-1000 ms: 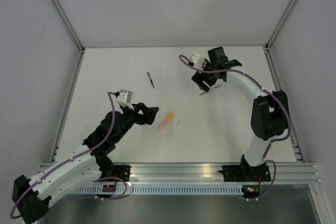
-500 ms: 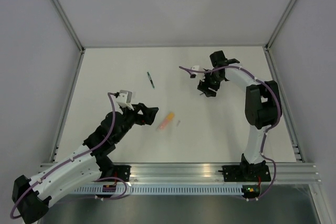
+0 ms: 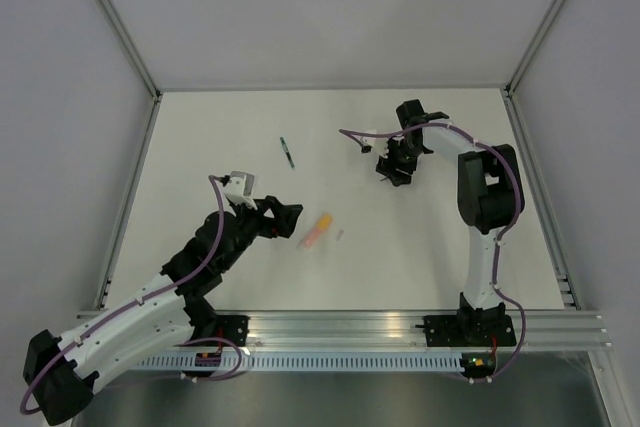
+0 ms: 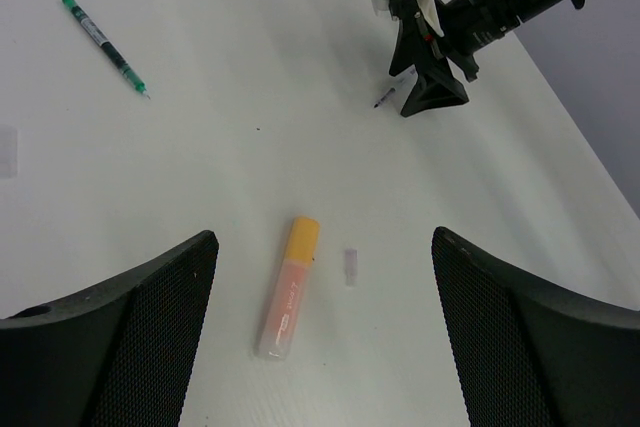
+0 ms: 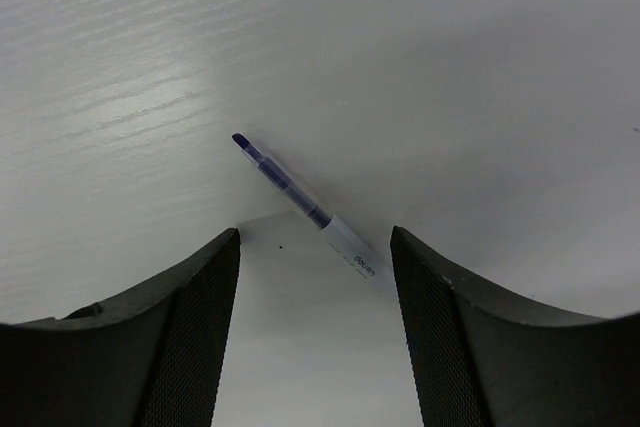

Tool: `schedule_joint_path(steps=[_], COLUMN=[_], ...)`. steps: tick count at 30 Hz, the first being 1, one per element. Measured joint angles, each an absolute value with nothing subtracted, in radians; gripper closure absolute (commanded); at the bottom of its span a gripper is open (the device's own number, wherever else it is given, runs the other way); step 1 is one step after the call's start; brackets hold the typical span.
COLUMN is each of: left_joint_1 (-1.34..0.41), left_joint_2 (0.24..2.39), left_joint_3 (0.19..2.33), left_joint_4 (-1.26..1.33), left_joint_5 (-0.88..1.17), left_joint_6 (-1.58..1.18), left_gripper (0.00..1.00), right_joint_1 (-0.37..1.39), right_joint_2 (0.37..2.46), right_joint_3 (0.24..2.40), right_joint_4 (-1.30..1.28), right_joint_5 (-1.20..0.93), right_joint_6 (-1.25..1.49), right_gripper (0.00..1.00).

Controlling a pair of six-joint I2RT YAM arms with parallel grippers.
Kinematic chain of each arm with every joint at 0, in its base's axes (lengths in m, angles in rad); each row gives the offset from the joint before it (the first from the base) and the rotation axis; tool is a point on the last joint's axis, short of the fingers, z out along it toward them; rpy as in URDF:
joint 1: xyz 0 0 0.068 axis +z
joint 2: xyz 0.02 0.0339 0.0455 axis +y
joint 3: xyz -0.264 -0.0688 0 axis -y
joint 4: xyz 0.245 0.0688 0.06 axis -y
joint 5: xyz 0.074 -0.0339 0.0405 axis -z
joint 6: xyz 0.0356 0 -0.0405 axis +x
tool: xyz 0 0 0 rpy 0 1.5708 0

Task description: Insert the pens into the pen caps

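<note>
The thicker orange pen (image 4: pixel 283 302) lies on the white table between my left gripper's open fingers; an orange-yellow section (image 4: pixel 303 235) sits joined on its far end. It also shows in the top view (image 3: pixel 318 231). A tiny clear pen cap (image 4: pixel 351 266) lies just right of it. The teal-green pen (image 4: pixel 104 44) lies far left, also seen from the top (image 3: pixel 287 153). My left gripper (image 4: pixel 322 241) is open and empty. My right gripper (image 5: pixel 316 247) is open, low over the thin grey-white pen (image 5: pixel 345 244) with a dark tip, which lies slantwise at its fingertips.
A metal frame rail (image 3: pixel 130 177) borders the table on the left and another (image 3: pixel 530 167) on the right. My right arm (image 4: pixel 500 2) reaches in from the far right of the left wrist view.
My right gripper has swung in and down over the thin pen, its arm folding closer. My left arm has barely moved.
</note>
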State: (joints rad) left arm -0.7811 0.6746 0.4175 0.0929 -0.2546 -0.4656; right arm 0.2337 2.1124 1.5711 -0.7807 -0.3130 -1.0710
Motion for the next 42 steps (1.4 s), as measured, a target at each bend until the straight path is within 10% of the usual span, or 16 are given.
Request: schedule_joint_path(steps=[13,42], left_joint_1=[-0.781,-0.781], left_joint_2=[0.648,0.610], left_joint_3=[0.418,0.417], left_joint_4=[0.093,0.093], left_joint_5=[-0.263,-0.258], left_joint_6=[-0.458,-0.459], left_gripper=[0.08,0.08], right_joint_1=[0.234,0.313], right_joint_2=[2.132,2.144], right_joint_3=[1.596,1.586], right_joint_4=[-0.790,-0.568], right_joint_5=[-0.312,-0.183], right_joint_6=[-1.050,-0.488], right_gripper=[0.89,1.00])
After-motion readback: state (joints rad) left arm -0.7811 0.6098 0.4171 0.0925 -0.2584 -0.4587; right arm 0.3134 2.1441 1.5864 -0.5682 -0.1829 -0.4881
